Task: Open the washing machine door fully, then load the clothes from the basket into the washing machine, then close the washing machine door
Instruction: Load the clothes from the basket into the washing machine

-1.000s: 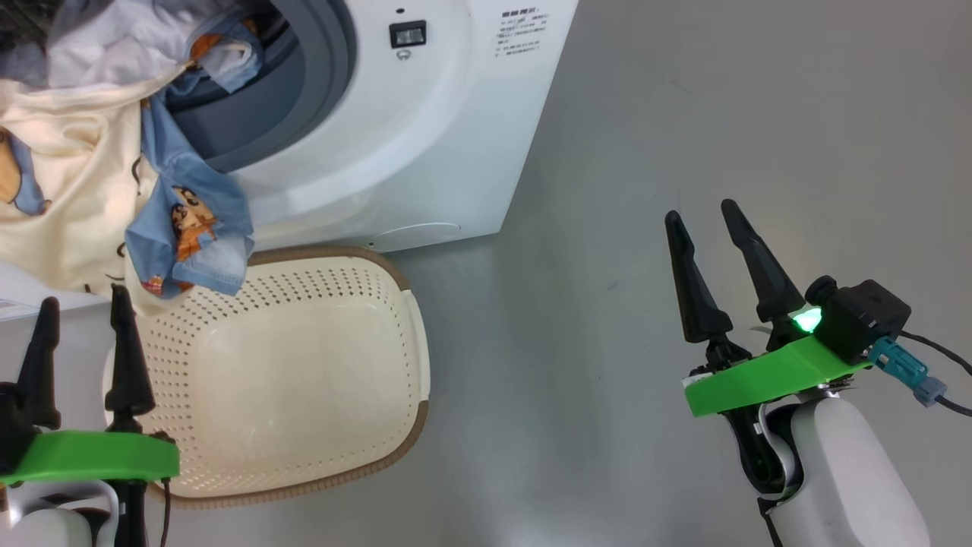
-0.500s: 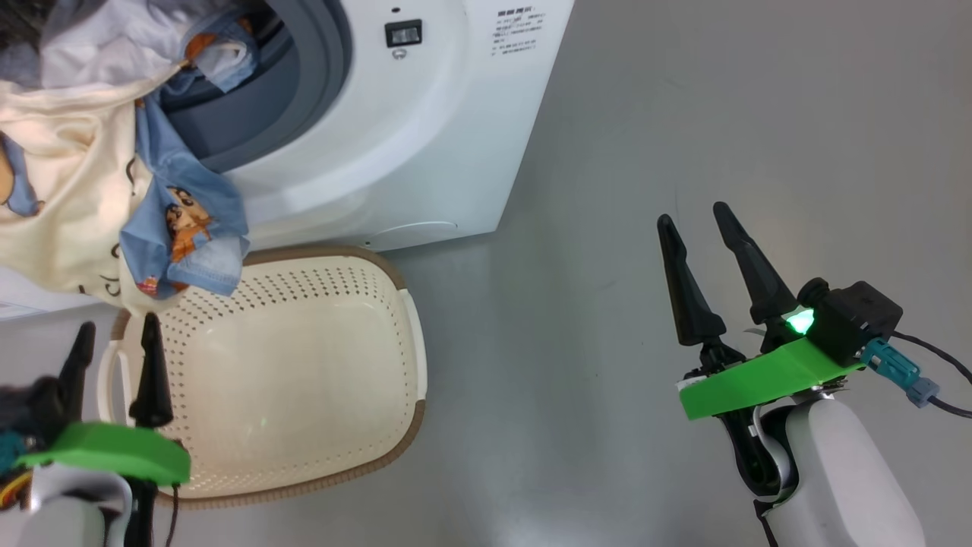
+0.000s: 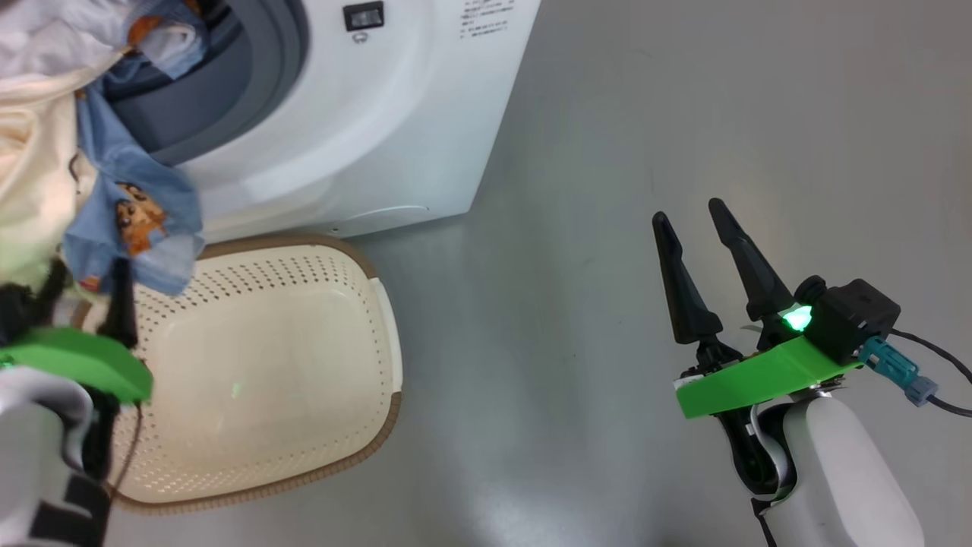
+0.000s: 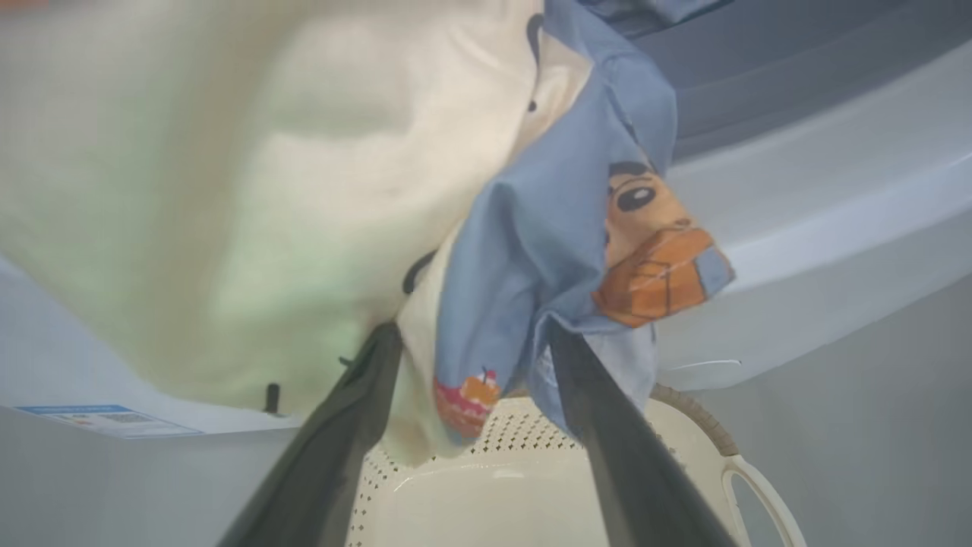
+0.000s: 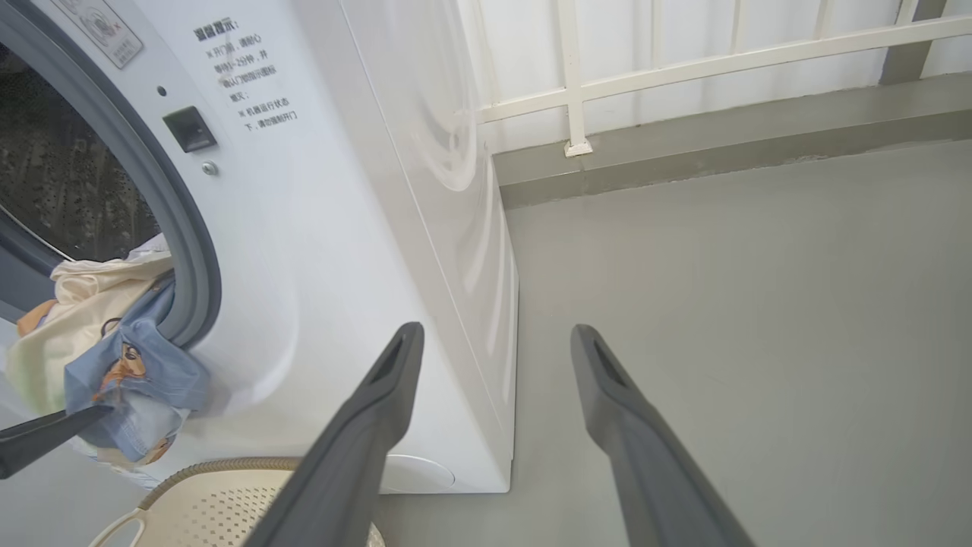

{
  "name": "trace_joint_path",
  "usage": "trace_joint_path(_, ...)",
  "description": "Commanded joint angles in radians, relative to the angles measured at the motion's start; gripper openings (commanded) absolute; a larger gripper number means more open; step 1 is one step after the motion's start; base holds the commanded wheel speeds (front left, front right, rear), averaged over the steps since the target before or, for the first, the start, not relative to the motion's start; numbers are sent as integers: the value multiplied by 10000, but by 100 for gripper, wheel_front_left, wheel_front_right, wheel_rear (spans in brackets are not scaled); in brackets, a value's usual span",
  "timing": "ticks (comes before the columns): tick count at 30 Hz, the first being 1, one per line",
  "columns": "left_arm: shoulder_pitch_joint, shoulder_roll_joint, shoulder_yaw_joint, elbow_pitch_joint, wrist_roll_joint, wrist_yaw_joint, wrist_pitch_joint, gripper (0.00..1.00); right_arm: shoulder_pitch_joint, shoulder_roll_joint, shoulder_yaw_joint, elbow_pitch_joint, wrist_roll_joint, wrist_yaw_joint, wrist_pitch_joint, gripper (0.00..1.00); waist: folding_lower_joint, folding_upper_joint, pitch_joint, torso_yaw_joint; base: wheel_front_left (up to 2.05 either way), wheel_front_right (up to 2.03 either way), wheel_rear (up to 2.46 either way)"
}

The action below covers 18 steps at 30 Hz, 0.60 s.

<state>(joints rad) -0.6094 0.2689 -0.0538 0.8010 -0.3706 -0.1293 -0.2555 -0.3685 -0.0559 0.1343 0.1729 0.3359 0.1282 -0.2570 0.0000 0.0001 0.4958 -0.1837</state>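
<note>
Since a second ago the head camera has swung, sliding the whole scene leftward, and the left gripper [image 4: 472, 342] has itself come down to the hanging hem of the clothes [image 3: 129, 220]. Its fingers stand apart with the cream and denim folds drooping between them, and nothing is clamped yet. Just under them the basket sits empty on the floor against the foot of the machine [image 3: 380, 114].

The clothes are only half loaded: they spill out over the grey seal [image 3: 266, 76] and down the white front, with the rest bunched in the mouth of the drum [image 5: 45, 175].

To finish loading well, the left fingers should close on both layers, high enough that no tail is left dangling. They should then lift clear of the seal's lip, push deep into the drum and let go there, so no cloth trails where the door must shut.

Off to the right, the right gripper [image 3: 686, 210] hangs over bare floor, fingers apart and empty.
</note>
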Motion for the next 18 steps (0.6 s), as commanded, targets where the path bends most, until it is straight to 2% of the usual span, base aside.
trace_joint_path(1,-273,511,289,-37,-91,-12,-60,100,66,57,194,-274,8,25,-48,100,0,-1,123,-95,0,0,0)
trace_joint_path(6,-1133,644,753,565,-305,21,-61,100,17,57,178,-341,45,25,-48,100,0,-1,316,-191,0,0,0)
trace_joint_path(13,-2032,692,805,1729,-247,12,-62,100,-66,57,107,-372,28,25,-48,100,0,-1,536,-157,0,0,0)
trace_joint_path(15,-2236,756,810,1955,-280,6,-62,89,-113,57,126,-369,17,25,-48,100,0,-1,585,-138,0,0,0)
trace_joint_path(16,-2320,770,797,2033,-289,3,-62,50,-138,57,138,-365,12,25,-48,100,0,-1,601,-128,0,0,0)
trace_joint_path(17,-2386,764,788,2079,-292,1,-62,31,-160,57,144,-358,7,25,-48,100,0,-1,612,-117,0,0,0)
trace_joint_path(18,-2435,766,784,2100,-289,-1,-62,0,-177,57,150,-354,2,25,-48,100,0,-1,625,-108,0,0,0)
